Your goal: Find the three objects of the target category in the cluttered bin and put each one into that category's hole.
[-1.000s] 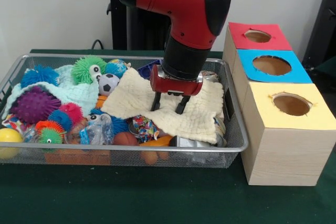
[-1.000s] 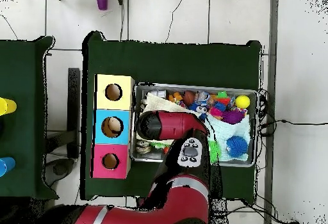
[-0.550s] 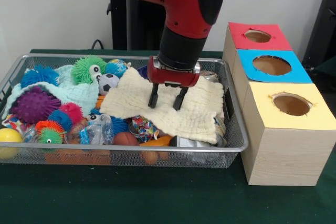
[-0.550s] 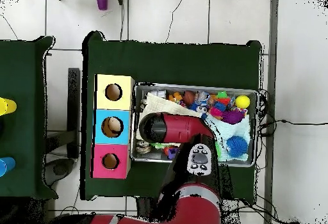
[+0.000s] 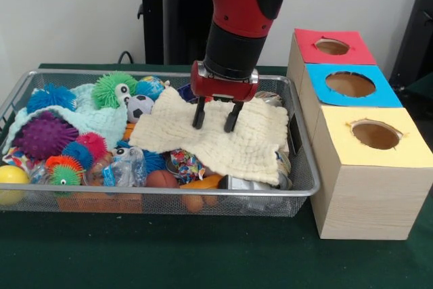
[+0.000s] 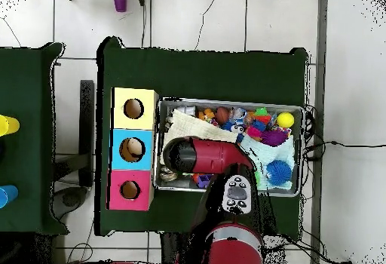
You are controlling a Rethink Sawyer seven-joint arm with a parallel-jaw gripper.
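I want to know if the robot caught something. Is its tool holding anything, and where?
Nothing is held. The tool is open and empty, its fingers spread just over the yellow cloth in the bin.

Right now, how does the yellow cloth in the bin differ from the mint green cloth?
The yellow cloth lies spread on top of the clutter, bare, right under the gripper. The mint green cloth sits at the bin's other end, bunched among spiky balls, with a purple spiky ball resting on it. Both are soft, pale fabrics.

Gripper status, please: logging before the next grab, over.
Gripper open, empty, over the cream cloth. Cloth covers part of the bin. Three holes unobstructed.
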